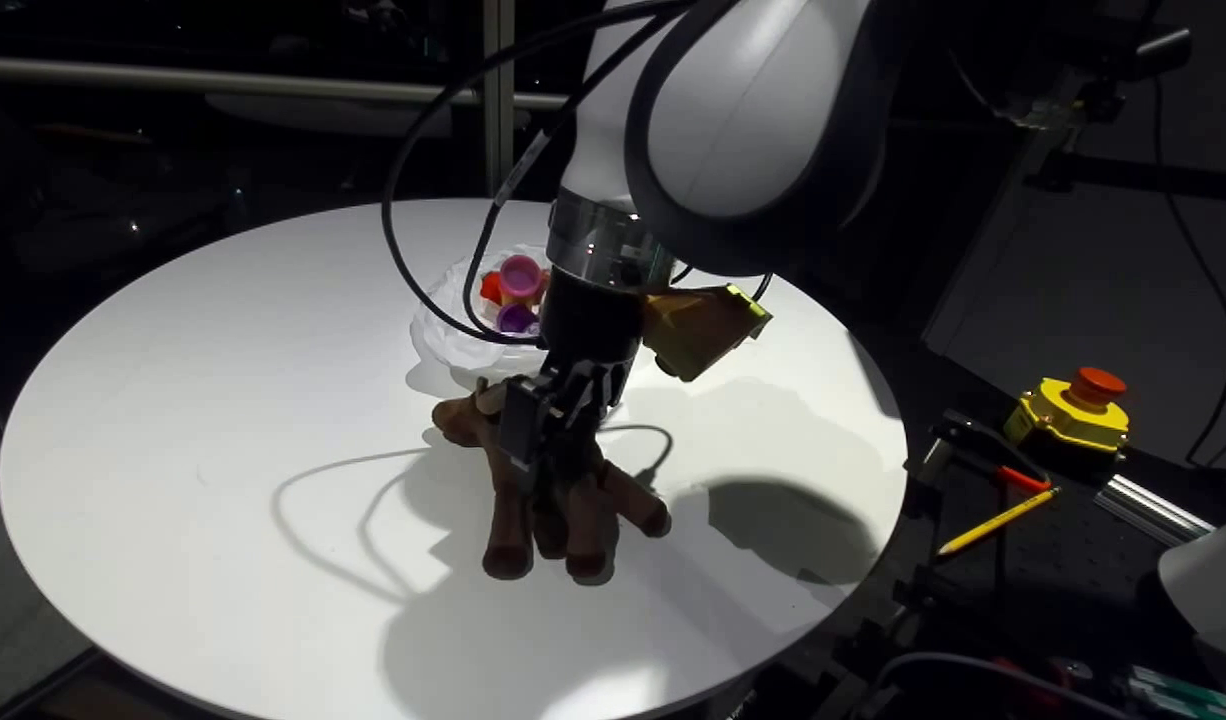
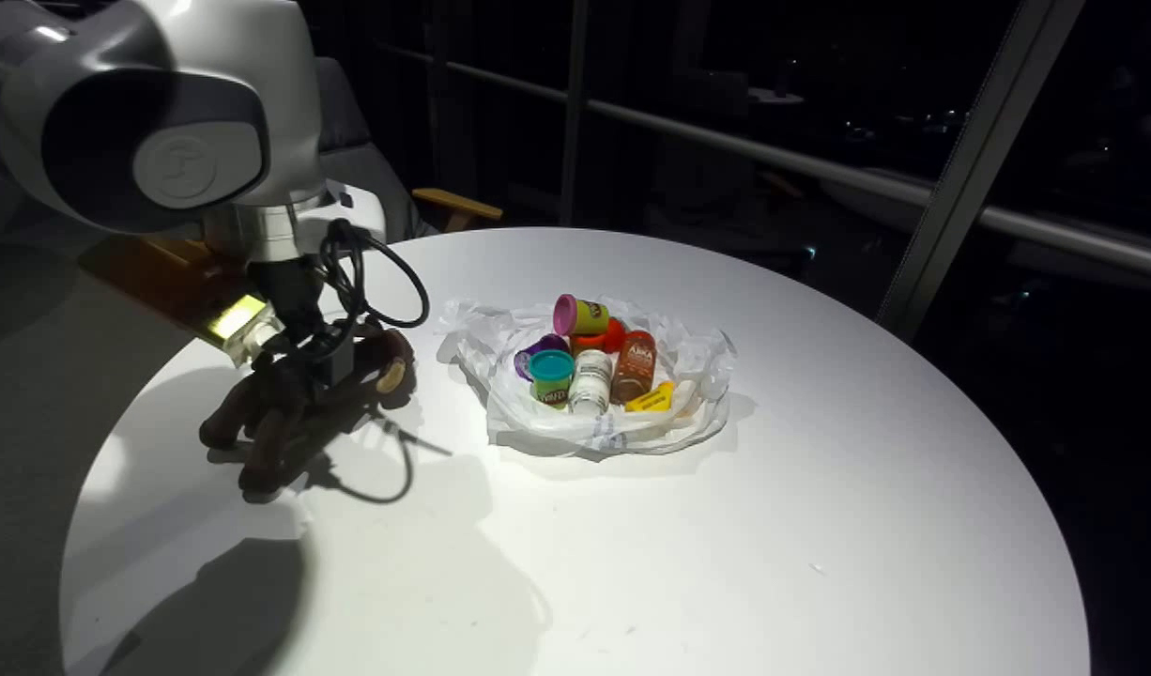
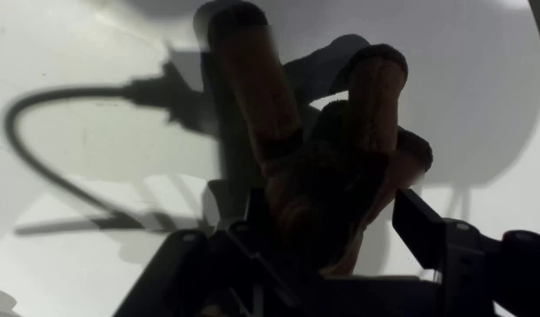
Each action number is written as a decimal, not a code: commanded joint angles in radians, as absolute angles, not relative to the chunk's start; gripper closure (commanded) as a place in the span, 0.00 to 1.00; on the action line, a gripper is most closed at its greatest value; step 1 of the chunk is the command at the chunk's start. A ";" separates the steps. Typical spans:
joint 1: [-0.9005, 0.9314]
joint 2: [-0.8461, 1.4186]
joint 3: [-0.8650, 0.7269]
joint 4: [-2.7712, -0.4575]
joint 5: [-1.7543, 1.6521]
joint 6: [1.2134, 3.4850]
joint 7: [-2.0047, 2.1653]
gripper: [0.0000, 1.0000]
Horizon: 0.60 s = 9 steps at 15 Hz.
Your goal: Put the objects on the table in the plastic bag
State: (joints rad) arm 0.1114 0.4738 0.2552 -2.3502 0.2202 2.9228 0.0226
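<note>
The brown plush animal (image 1: 508,530) (image 2: 268,446) (image 3: 270,88) lies on the round white table (image 1: 173,400) (image 2: 773,573) under the arm. Its limbs point away from the bag. My gripper (image 1: 553,470) (image 3: 329,196) is open and lowered around the animal's body. In the wrist view a gap shows between the right finger (image 3: 417,229) and the plush; contact on the dark left side cannot be told. The plastic bag (image 2: 538,429) (image 1: 443,340) lies spread open, holding a pink-lidded tub (image 2: 587,317), a teal-lidded tub (image 2: 551,380), a purple piece (image 2: 538,352) and a yellow piece (image 2: 652,398).
A white bottle (image 2: 590,383) and a brown bottle (image 2: 635,368) also lie in the bag. Black cables (image 1: 398,200) loop out from the arm. Off the table's edge are a yellow and red button box (image 1: 1068,420) and a pencil (image 1: 998,522).
</note>
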 commanded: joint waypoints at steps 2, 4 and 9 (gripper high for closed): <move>0.042 0.451 0.301 -2.374 0.231 3.005 -0.016 0.61; 0.010 0.442 0.310 -2.379 0.228 3.013 -0.024 0.76; -0.145 0.352 0.392 -2.395 0.267 2.933 -0.099 0.92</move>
State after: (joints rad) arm -0.0351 0.4507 0.3088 -2.3602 0.2202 2.9822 -0.0323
